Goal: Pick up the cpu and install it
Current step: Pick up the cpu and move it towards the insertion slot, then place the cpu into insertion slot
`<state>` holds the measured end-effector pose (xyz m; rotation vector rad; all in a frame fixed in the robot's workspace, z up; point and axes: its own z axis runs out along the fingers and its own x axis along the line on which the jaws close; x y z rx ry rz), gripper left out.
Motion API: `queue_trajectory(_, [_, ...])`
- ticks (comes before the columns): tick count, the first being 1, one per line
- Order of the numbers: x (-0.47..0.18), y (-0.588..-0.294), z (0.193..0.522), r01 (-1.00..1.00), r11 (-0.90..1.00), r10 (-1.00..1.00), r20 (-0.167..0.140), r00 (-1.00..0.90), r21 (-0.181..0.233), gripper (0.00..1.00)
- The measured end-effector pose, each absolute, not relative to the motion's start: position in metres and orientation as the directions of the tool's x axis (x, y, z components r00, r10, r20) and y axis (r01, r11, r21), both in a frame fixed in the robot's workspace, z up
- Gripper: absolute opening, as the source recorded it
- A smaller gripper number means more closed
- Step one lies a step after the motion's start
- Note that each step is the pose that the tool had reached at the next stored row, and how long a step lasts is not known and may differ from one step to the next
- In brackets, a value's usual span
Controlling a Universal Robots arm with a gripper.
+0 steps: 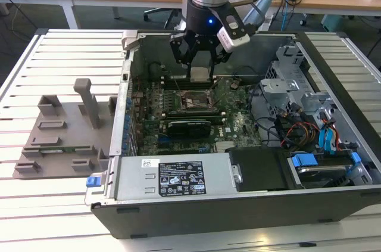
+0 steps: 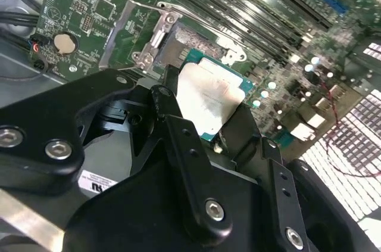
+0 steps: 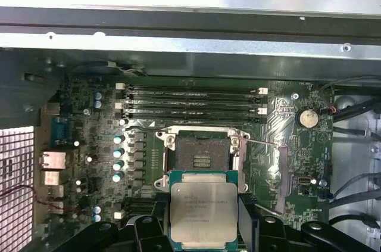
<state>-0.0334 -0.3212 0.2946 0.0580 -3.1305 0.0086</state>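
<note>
Slatted white table (image 1: 71, 49) carries an open case (image 1: 238, 204), with a grey tray (image 1: 59, 127) at its nine o'clock in the exterior view. Gripper (image 1: 200, 72) is clenched on the cpu (image 1: 199, 77), pinching two opposite edges. Chip hangs metal top up, just at twelve o'clock of the bare socket (image 1: 191, 102), not yet seated.

cpu (image 3: 203, 210): silver-topped square chip, green rim, held aloft near open socket (image 3: 201, 155)
</note>
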Motion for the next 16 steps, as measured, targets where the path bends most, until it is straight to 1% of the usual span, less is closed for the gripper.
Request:
queue_trajectory(3, [-0.0329, -0.321, 0.2901, -0.037, 0.999, -0.037, 0.011, -0.999, -0.005, 0.55])
queue_trajectory(14, [-0.0328, -0.321, 0.2896, -0.037, 0.999, -0.037, 0.011, -0.999, -0.005, 0.55])
queue_trajectory(16, [-0.0328, -0.321, 0.2895, -0.002, 1.0, -0.002, 0.011, -1.0, -0.005, 0.55])
